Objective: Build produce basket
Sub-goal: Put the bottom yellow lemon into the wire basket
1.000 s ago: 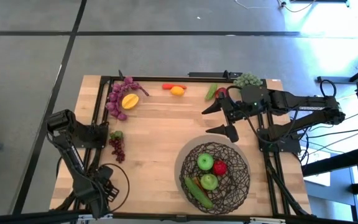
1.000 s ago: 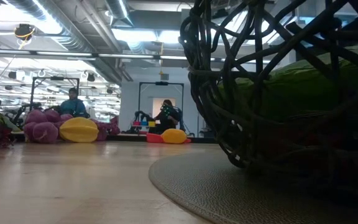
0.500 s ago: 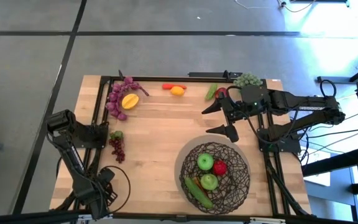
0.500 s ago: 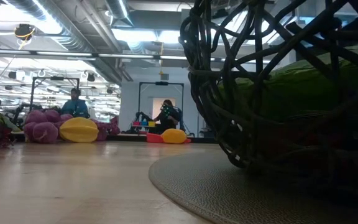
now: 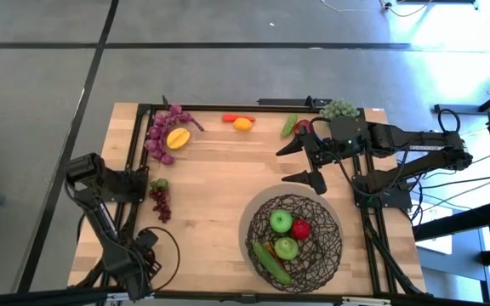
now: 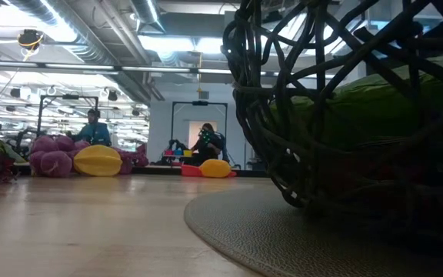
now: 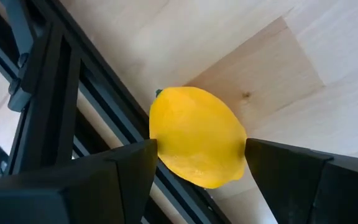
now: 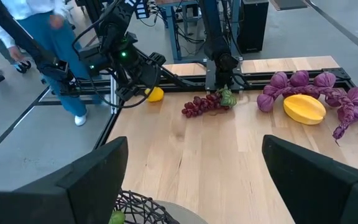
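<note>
The basket (image 5: 294,236) sits on a round mat (image 5: 247,223) at the near right of the desk (image 5: 219,178). Inside it lie two green apples (image 5: 281,222), a red apple (image 5: 301,229) and a cucumber (image 5: 274,263). In the low view its dark woven wall (image 6: 283,115) fills the right side, with green produce showing through the mesh.

The left gripper (image 7: 197,152) is low at the near left corner of the desk, beside the black frame rail (image 7: 55,81). Its fingers (image 7: 129,168) stand on either side of a yellow lemon (image 7: 196,137), touching it on both sides, so the lemon is held between them just above the wood.

The right gripper (image 5: 300,161) hangs over the far right part of the desk, just beyond the basket, with its fingers (image 5: 289,146) spread wide and nothing between them. In the right wrist view both fingers (image 8: 92,174) frame bare wood.

Still out on the desk: a bunch of purple grapes (image 5: 162,132) with a ridged yellow fruit (image 5: 178,138) against it at the far left, a small bunch of red grapes (image 5: 159,202) near the left rail, a red chili (image 5: 230,118) touching a small orange fruit (image 5: 243,124) at the far edge, a green vegetable (image 5: 289,126) and green grapes (image 5: 339,109) near the right arm

People show in the room behind (image 6: 92,129)
</note>
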`<state>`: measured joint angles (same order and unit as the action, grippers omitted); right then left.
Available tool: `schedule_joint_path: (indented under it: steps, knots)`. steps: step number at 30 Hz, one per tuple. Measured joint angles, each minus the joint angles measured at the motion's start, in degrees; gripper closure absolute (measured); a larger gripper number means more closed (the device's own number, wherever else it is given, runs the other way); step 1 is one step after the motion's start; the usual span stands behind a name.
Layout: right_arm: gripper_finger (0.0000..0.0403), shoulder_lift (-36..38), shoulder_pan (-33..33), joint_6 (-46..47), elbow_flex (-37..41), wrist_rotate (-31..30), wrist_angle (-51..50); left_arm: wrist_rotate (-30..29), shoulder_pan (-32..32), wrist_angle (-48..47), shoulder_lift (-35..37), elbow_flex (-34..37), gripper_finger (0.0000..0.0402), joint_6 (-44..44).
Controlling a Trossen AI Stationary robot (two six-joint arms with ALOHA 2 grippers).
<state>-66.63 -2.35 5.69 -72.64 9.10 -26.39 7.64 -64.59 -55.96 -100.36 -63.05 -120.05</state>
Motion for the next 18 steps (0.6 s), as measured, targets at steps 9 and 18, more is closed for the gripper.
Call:
schedule_joint_path:
  steps: [9,18]
  knots:
    - [0.0037,0.00,0.00,0.20,0.00,0.00,0.36,-0.78,5.89,4.62,-0.47,-0.03,0.0168,7.77]
    - [0.0037,0.00,0.00,0.16,0.00,-0.02,2.42,-7.05,10.28,5.30,-0.46,-0.02,0.0168,13.44]
